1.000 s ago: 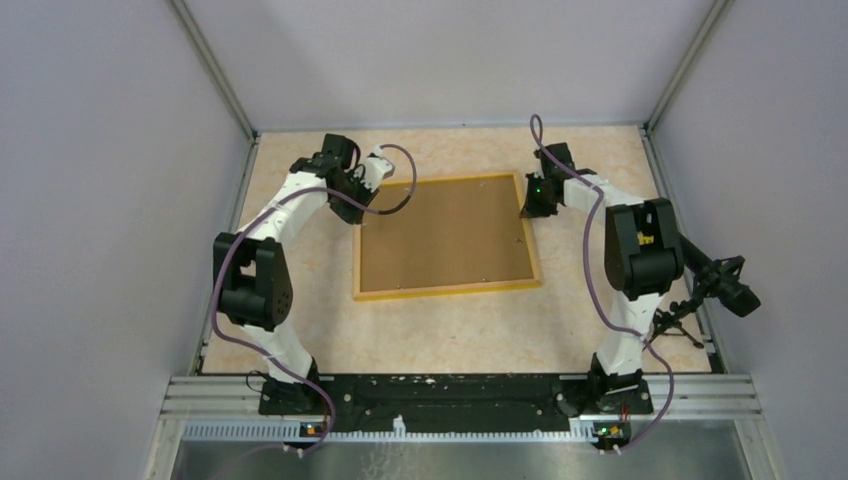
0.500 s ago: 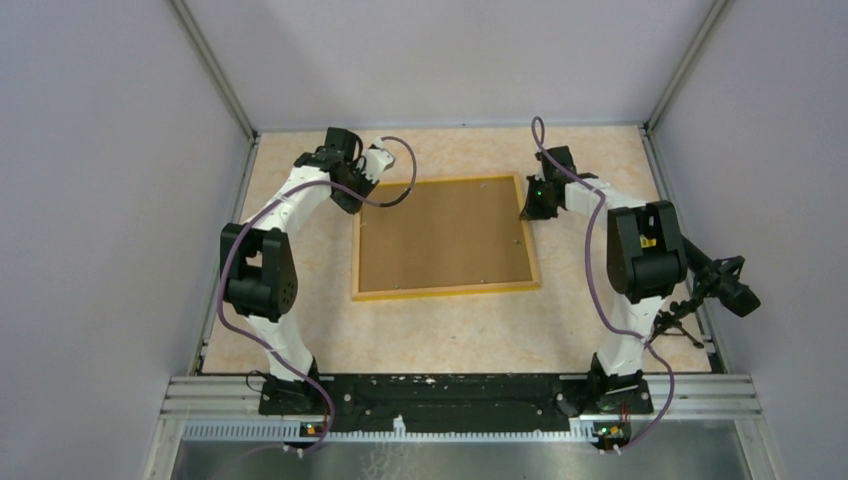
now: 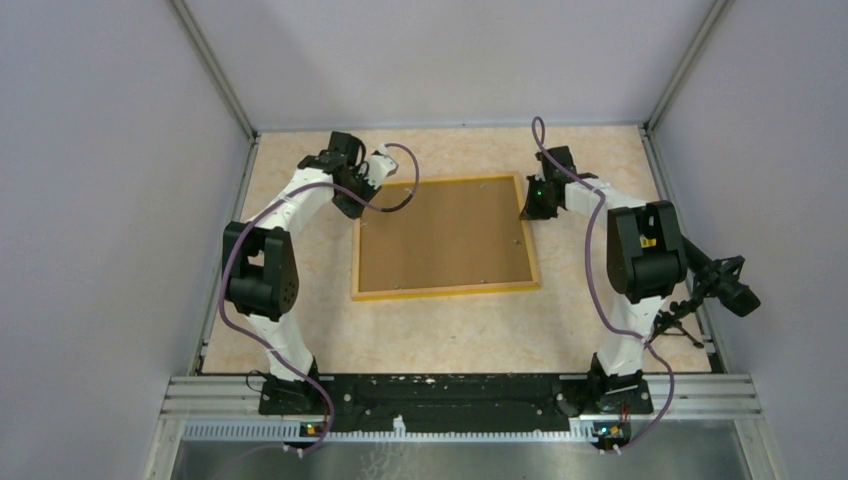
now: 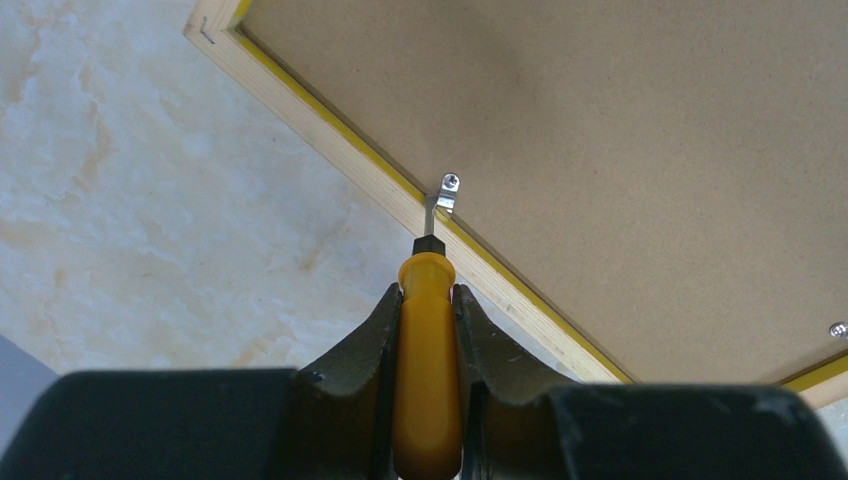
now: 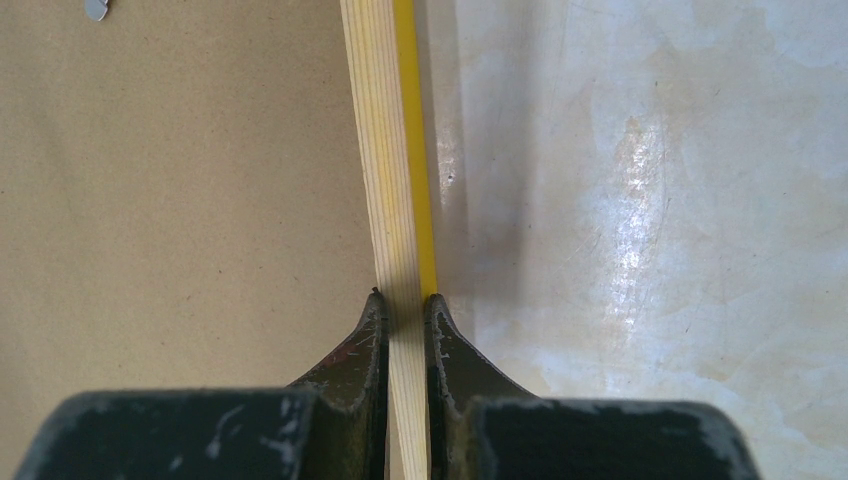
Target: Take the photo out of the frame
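Note:
The frame (image 3: 445, 237) lies face down on the table, its brown fibreboard back up, with a light wooden rim and yellow edge. The photo is hidden under the back panel. My left gripper (image 3: 352, 190) is at the frame's far left corner, shut on a yellow-handled screwdriver (image 4: 428, 340). The screwdriver's tip touches a small metal clip (image 4: 446, 193) on the rim (image 4: 400, 195). My right gripper (image 3: 532, 203) is at the frame's far right edge, shut on the wooden rim (image 5: 385, 180), one finger on each side.
Another metal clip (image 4: 838, 329) shows at the right edge of the left wrist view and one (image 5: 96, 9) at the top left of the right wrist view. The marbled table (image 3: 600, 330) has grey walls on three sides.

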Robot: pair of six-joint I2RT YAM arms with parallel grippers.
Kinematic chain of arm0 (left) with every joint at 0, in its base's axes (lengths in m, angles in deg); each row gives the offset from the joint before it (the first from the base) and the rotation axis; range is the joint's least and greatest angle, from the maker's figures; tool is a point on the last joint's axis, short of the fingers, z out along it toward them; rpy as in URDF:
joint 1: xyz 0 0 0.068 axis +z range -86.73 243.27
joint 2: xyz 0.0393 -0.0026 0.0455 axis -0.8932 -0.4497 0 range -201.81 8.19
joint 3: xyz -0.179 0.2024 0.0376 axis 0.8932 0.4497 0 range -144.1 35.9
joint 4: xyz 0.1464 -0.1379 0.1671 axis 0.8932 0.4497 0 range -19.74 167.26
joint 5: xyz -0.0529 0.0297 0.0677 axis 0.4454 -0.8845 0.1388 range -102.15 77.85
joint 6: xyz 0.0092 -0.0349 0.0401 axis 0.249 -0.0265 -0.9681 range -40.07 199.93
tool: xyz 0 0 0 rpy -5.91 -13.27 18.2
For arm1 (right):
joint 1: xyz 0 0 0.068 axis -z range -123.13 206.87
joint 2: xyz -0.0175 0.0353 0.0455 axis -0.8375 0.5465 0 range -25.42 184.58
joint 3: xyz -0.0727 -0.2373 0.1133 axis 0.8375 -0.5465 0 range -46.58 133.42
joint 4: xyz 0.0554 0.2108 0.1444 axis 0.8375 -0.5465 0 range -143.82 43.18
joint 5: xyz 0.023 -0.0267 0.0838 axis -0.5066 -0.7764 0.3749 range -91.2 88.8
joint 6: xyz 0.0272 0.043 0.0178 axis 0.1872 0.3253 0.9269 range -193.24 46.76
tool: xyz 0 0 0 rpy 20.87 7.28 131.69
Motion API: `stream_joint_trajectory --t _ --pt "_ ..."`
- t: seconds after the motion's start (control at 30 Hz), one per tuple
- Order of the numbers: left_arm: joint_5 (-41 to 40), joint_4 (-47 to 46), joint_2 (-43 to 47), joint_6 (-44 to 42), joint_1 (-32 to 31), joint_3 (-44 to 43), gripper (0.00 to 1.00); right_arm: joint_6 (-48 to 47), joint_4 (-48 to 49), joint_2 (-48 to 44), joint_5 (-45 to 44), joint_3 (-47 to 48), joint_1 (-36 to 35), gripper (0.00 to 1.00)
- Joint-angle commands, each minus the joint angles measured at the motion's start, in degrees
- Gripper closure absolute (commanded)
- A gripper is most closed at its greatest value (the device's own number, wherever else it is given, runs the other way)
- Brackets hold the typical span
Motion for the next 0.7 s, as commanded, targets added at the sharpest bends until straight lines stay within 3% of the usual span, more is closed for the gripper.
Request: stream_joint_trajectory --t 0.0,0.4,0.67 --pt "0.72 1.83 1.02 -1.16 -0.68 1.23 1.00 2.56 -1.40 -0.18 1.78 0.44 -0.33 1.00" --pt "4.19 5.50 3.47 -1.65 -2.90 2.89 1.00 3.18 -1.28 0.51 2.28 0.37 -0.36 1.00" --pt "3.28 2.34 3.33 1.00 -3.20 3.97 1.00 3.40 -1.13 0.62 2.83 0.16 -0.37 1.00"
